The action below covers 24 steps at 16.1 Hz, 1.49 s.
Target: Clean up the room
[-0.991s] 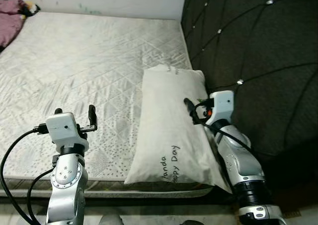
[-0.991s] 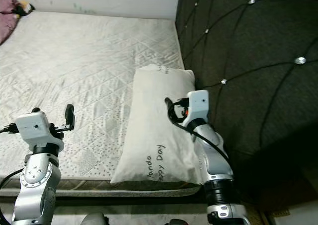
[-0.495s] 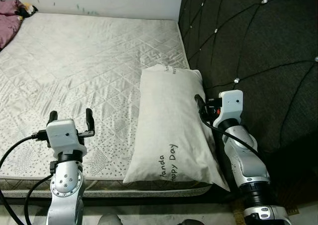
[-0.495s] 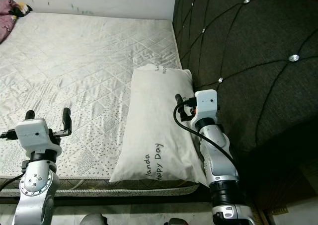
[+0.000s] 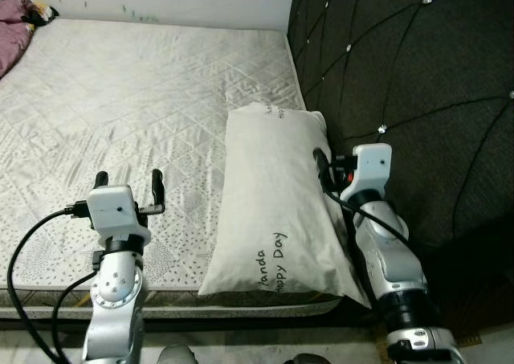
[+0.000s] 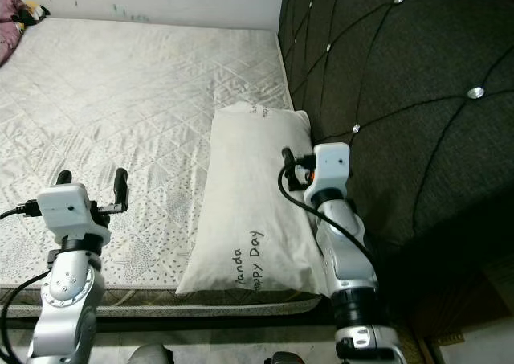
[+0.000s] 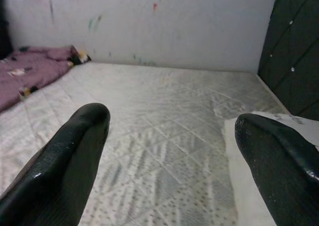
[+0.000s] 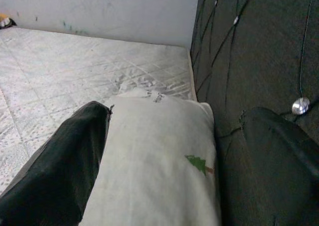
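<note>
A long white pillow with printed writing lies on the bed's right side, against the dark headboard. My right gripper is at the pillow's right edge and open. In the right wrist view one finger lies over the pillow and the other finger is by the headboard. My left gripper hovers open over the mattress near its front edge, left of the pillow, holding nothing. The left wrist view shows its fingers wide apart.
A purple cloth with a small dark item lies at the bed's far left corner, also seen as the purple cloth. A white wall runs behind the bed. The tufted headboard bounds the right side.
My right gripper has shifted from over the pillow to its right edge by the headboard. My left gripper has drifted slightly right. The camera view moved a little.
</note>
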### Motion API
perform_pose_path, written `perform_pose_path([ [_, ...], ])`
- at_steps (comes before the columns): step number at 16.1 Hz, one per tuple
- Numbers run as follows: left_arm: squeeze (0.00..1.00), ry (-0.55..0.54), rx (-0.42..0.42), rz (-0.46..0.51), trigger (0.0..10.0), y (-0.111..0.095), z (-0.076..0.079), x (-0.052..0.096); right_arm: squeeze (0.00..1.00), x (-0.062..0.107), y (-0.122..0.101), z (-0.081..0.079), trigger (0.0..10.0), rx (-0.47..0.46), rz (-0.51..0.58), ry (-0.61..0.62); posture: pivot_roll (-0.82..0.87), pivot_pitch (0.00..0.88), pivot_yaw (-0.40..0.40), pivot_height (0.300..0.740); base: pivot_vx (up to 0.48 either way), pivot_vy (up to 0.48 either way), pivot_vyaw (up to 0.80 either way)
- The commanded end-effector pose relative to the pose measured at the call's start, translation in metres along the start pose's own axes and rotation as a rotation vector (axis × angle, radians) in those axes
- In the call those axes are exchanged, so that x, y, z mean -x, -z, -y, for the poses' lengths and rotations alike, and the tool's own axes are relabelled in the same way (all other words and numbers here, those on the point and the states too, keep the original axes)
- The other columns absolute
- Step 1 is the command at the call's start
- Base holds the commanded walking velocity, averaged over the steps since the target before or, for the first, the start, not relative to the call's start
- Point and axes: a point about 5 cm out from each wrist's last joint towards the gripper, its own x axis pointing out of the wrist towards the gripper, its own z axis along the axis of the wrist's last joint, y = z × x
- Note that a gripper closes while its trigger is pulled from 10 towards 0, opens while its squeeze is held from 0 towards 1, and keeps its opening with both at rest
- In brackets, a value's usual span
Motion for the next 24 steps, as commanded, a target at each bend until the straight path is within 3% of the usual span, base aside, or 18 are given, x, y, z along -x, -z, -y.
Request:
perform_pose_path([
  [1,0.00,0.008,0.013,0.008,10.0,-0.0031,0.0018,-0.0015,0.00,-0.0017,-0.0019,0.0001,10.0,0.027,0.011,-0.012,0.00,0.086,-0.055,0.740,0.000,0.000,0.00],
  [3,0.00,0.027,-0.007,0.020,10.0,-0.0049,0.0037,-0.0012,0.00,-0.0023,-0.0051,-0.0040,10.0,0.062,0.030,-0.040,0.00,0.087,-0.057,0.740,0.000,0.000,0.64],
  [5,0.00,0.023,0.018,0.017,10.0,-0.0046,0.0045,-0.0004,0.00,-0.0033,-0.0040,-0.0037,10.0,0.035,0.023,-0.031,0.00,0.090,-0.059,0.740,0.000,0.000,0.68],
  [10,0.00,0.053,0.033,0.003,10.0,-0.0033,0.0084,0.0003,0.00,-0.0031,-0.0012,0.0005,10.0,0.030,0.009,-0.017,0.00,0.092,-0.063,0.740,0.000,0.000,0.00],
  [24,0.00,0.047,0.019,-0.008,10.0,-0.0015,0.0091,-0.0006,0.00,-0.0051,-0.0001,-0.0023,10.0,0.037,0.010,-0.017,0.00,0.092,-0.060,0.740,0.000,0.452,0.00],
])
